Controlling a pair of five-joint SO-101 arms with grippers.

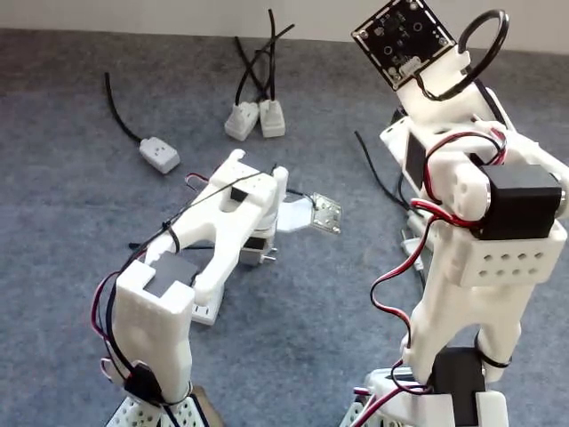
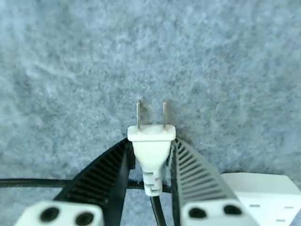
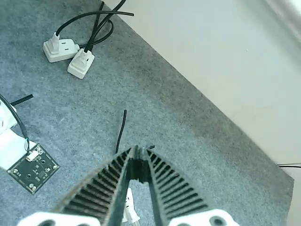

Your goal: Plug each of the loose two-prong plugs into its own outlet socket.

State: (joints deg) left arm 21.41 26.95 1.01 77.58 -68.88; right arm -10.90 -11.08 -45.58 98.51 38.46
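Left gripper (image 2: pixel 151 141) has its fingers (image 2: pixel 106 174) closed on a white two-prong plug (image 2: pixel 151 148), gripped by the body. Both metal prongs point away from the wrist, and the plug's black cord trails back between the fingers. In the high view the left gripper (image 1: pixel 256 253) sits low over the grey, carpet-like tabletop (image 1: pixel 338 294) near the middle, with the prongs sticking out sideways. A white outlet block (image 2: pixel 258 193) lies just beside the left fingers. There are small marks on its face, too small to read. Right gripper (image 3: pixel 138 153) is up above the tabletop with its ribbed fingers (image 3: pixel 164 183) brought together at the tips. The gap just below the tips is dark; cannot tell whether it holds anything. A second white plug (image 3: pixel 129 209) lies on the tabletop below it, with a loose black cord (image 3: pixel 121 132) near. A lone outlet (image 1: pixel 160 156) with a black cord lies far left. Two outlets (image 1: pixel 256 118) lie touching side by side at the far edge, each with a black cord at one end. The left arm's camera board (image 3: pixel 34 167) is bare green, and its tiny print is not legible.
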